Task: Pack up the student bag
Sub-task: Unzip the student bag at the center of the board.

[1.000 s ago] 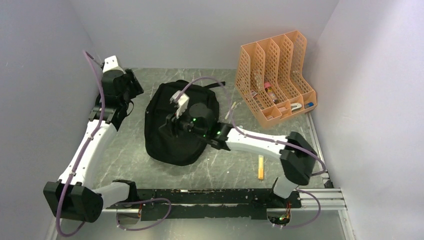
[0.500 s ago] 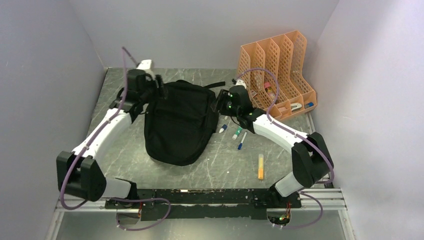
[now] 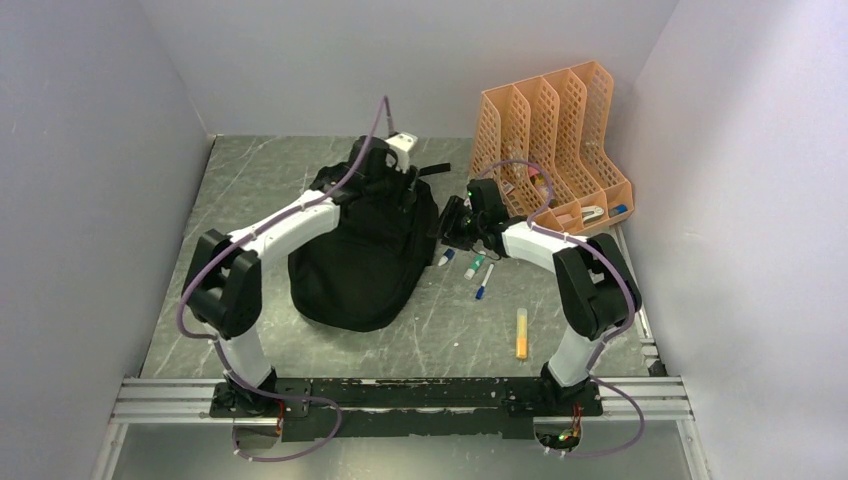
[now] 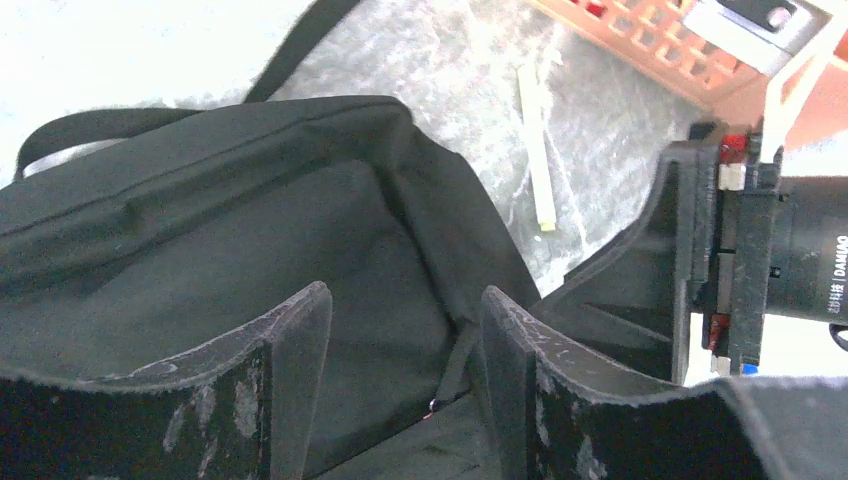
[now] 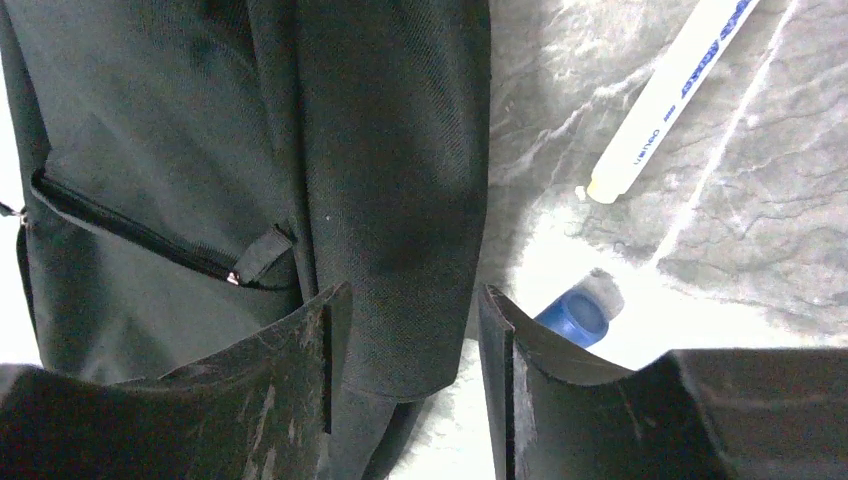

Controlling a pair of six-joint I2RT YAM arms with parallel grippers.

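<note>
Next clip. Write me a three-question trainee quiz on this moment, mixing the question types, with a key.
1. True or false: the orange highlighter lies inside the file organiser.
2. In its wrist view, what shows between the right gripper's jaws? A) the student bag's side edge B) a stapler C) only bare table
3. Which gripper is over the bag's far end, near the strap?

Key: 1 false, it lies on the table; 2 A; 3 the left gripper.
</note>
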